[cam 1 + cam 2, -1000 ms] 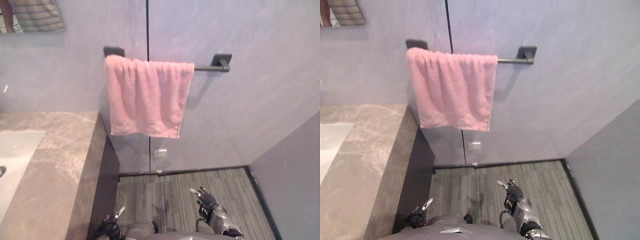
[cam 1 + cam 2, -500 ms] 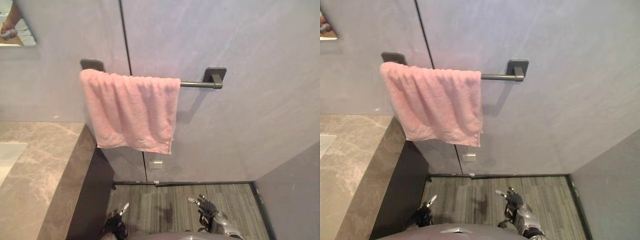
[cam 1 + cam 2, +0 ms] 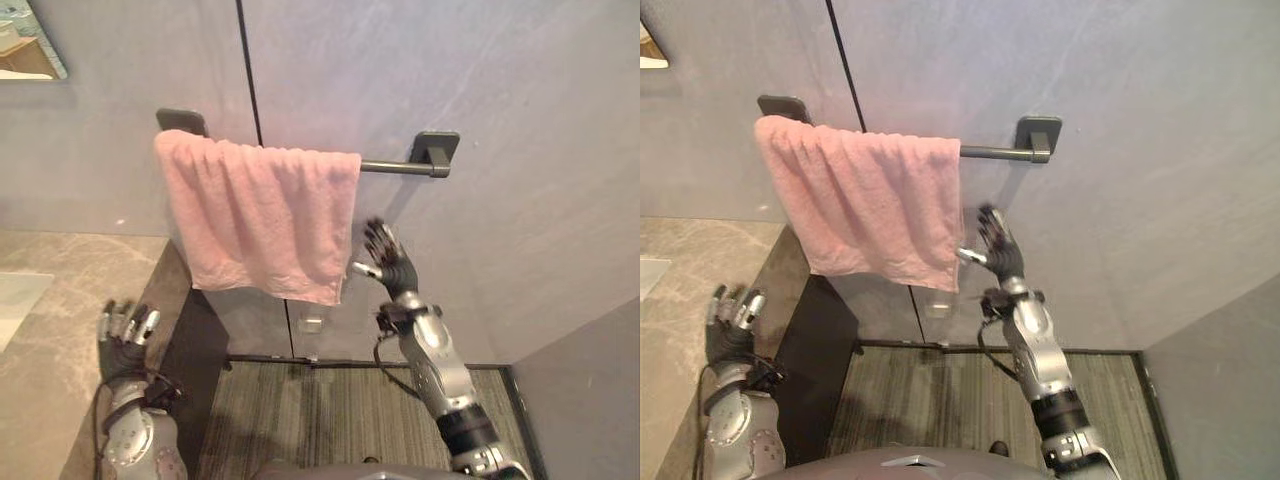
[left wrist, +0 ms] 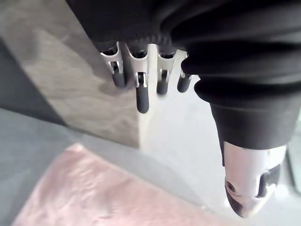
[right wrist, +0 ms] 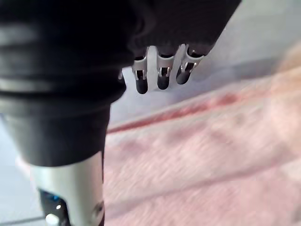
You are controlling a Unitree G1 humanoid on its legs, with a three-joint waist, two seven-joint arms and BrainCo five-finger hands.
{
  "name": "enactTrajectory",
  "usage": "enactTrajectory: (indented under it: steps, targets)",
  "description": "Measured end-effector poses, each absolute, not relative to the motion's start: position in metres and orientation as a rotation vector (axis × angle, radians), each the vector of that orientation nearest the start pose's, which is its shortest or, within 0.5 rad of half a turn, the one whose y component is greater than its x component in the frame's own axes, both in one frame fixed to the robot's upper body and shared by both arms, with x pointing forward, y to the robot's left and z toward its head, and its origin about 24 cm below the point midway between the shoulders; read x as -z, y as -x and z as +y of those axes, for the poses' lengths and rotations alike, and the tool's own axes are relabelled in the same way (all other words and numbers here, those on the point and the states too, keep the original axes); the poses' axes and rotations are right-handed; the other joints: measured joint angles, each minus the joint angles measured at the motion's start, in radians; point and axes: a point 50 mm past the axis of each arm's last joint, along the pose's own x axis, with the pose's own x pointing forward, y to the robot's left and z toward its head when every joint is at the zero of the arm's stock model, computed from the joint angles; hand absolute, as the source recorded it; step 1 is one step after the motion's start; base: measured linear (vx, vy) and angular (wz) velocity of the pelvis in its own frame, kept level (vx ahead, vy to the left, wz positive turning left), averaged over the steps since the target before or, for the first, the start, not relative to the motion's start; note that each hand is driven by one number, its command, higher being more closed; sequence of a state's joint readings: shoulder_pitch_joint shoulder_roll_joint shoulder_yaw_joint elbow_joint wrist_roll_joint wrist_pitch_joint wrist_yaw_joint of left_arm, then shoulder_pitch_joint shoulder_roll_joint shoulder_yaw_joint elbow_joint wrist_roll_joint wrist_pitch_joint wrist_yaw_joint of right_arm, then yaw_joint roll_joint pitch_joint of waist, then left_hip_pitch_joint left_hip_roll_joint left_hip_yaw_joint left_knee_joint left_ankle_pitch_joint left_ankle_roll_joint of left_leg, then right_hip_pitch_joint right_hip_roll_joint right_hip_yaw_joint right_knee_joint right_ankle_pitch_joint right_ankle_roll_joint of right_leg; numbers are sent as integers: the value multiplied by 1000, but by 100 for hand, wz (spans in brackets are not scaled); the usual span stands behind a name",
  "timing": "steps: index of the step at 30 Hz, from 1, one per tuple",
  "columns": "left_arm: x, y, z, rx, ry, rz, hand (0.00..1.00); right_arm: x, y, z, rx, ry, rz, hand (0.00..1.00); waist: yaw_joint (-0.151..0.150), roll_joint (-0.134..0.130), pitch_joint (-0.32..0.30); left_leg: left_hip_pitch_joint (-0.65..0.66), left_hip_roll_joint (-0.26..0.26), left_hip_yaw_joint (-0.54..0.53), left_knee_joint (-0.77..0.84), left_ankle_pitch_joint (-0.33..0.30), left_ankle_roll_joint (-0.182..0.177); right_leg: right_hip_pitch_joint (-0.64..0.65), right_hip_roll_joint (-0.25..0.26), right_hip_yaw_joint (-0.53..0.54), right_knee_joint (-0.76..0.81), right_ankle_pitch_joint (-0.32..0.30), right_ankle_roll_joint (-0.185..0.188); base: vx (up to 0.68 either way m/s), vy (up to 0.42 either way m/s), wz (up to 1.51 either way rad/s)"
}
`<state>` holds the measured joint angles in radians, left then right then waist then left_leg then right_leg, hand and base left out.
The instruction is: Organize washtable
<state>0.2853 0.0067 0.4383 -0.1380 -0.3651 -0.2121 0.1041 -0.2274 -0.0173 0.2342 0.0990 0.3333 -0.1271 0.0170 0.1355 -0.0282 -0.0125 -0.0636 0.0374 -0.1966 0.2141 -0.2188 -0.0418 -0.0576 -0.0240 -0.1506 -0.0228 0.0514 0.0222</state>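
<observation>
Plainly the risk sits with the pink towel [image 3: 258,220], which is only draped over the dark rail [image 3: 395,167] and bunched toward its left end, leaving the right stretch bare. The right hand [image 3: 388,262] is up just beside the towel's lower right corner, fingers spread apart and thumb out, holding nothing; whether it touches the cloth I cannot tell. A grab at that corner followed by a downward or sideways pull would likely drag the whole towel off the rail and onto the floor, since nothing pins it. Spread fingertips could also catch in the pile and skew the folds rather than neaten them. The left hand [image 3: 122,340] hovers over the near edge of the stone counter [image 3: 70,270], fingers loosely straight and empty; a careless drop could knock it on that edge. As for containers, a corner of the white basin [image 3: 15,305] lies at the far left of the counter, and nothing can be made out in that part.
</observation>
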Motion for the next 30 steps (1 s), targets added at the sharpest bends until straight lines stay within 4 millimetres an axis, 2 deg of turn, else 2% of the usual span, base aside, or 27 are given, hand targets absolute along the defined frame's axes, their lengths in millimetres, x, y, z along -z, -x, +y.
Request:
enactTrajectory:
  steps: [3,6,12,13,17,25,30]
  targets:
    - [-59,-158,280,-657,190,-242,0,-113,-293,-69,-349,-307,-286,0,21,-3,3,1,-2,-4,0,0,0,3,-2,-5,-5,0,0,18,-2,3]
    - [-69,-155,284,-676,176,-292,0,-125,-297,-64,-356,-313,-322,0,39,-2,11,2,-3,-7,-1,1,0,6,-3,-13,-10,0,0,32,-8,5]
    - [-78,-156,282,-667,172,-334,0,-129,-306,-50,-395,-287,-309,0,44,-1,20,2,-10,-33,-9,4,-5,26,-7,-40,-32,0,0,28,-6,13]
    - [-79,-157,282,-665,174,-338,0,-128,-307,-48,-400,-285,-301,100,47,-1,20,2,-10,-36,-14,7,-6,26,-8,-43,-34,0,0,25,-12,12]
    - [-83,-162,281,-653,177,-359,0,-121,-313,-46,-397,-268,-257,100,68,-1,21,1,-14,-52,-25,12,-8,28,-10,-57,-41,0,0,20,-9,12]
    - [-107,-180,283,-568,81,-436,0,-114,-326,-43,-395,-228,-195,100,73,-17,41,4,-18,-54,-37,20,-7,26,-15,-56,-41,0,0,-1,1,2]
    - [-114,-189,279,-532,55,-460,0,-115,-327,-41,-403,-228,-190,100,71,-22,46,9,-18,-33,-40,20,-7,20,-14,-32,-41,5,0,5,8,-11]
